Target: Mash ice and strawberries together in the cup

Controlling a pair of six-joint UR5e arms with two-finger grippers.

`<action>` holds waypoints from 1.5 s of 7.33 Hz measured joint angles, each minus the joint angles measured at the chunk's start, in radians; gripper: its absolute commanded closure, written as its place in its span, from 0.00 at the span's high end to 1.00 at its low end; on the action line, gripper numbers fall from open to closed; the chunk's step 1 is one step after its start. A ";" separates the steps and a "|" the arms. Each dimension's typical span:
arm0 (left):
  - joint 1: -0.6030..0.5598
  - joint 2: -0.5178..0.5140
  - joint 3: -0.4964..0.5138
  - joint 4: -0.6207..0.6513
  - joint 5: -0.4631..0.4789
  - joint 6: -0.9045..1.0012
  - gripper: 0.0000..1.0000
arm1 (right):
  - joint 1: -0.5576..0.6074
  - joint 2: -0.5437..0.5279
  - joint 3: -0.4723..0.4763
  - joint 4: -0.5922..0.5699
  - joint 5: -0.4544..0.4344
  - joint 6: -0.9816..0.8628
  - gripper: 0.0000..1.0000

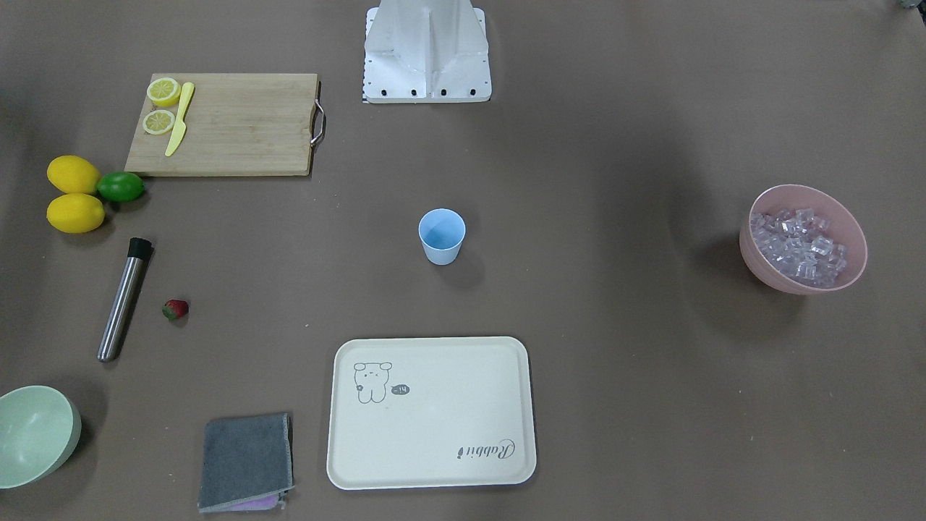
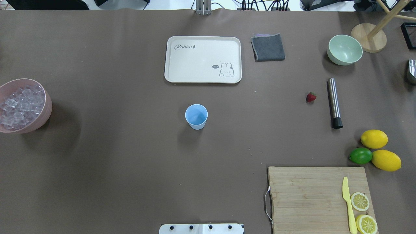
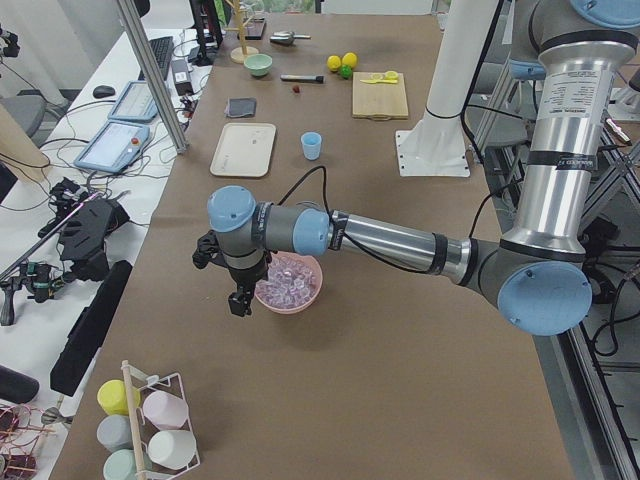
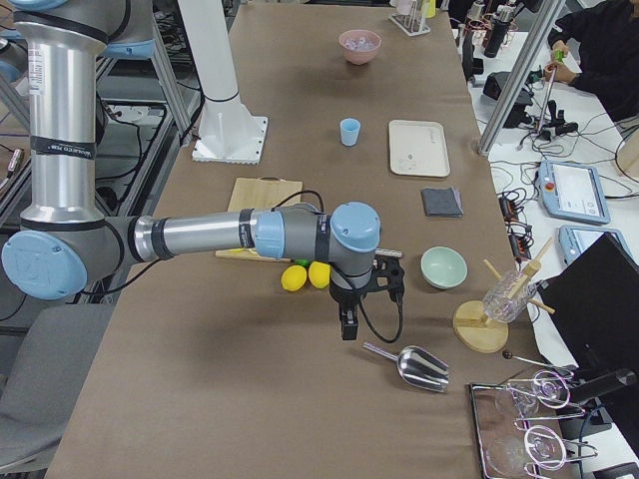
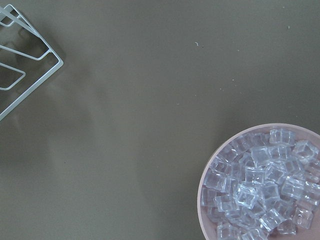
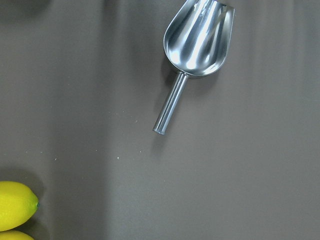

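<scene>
The light-blue cup (image 1: 441, 236) stands upright and empty mid-table, also in the overhead view (image 2: 196, 116). The ice (image 1: 799, 242) fills a pink bowl (image 2: 42, 118) at the robot's left; the left wrist view shows it at lower right (image 5: 260, 185). The red strawberry (image 1: 175, 309) lies on the table beside a steel muddler (image 1: 124, 298). My left gripper (image 3: 238, 300) hangs above the table just beside the pink bowl; it is open. My right gripper (image 4: 347, 324) hangs near the lemons and a steel scoop (image 6: 200, 40); it is open.
A cream tray (image 1: 434, 470) and grey cloth (image 1: 246, 459) lie at the far side. A cutting board (image 1: 239, 126) holds lemon halves and a yellow knife. Two lemons (image 1: 74, 194), a lime (image 1: 121, 187), a pale green bowl (image 1: 32, 434) and a wire rack (image 5: 20, 75) stand around.
</scene>
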 measured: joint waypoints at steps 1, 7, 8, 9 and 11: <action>-0.001 0.003 -0.008 0.000 0.001 0.002 0.98 | 0.000 -0.004 0.003 0.000 0.001 0.000 1.00; 0.000 0.081 -0.088 -0.001 -0.001 -0.002 0.98 | 0.000 -0.008 0.002 -0.001 0.031 -0.001 1.00; 0.002 0.085 -0.097 -0.002 -0.001 -0.002 0.98 | 0.000 -0.009 0.002 -0.001 0.038 -0.001 1.00; 0.004 0.090 -0.108 -0.001 -0.001 -0.003 0.98 | 0.000 -0.014 0.003 0.000 0.047 -0.001 1.00; 0.006 0.093 -0.123 -0.002 -0.001 -0.004 0.98 | 0.000 -0.023 0.007 0.001 0.065 -0.001 1.00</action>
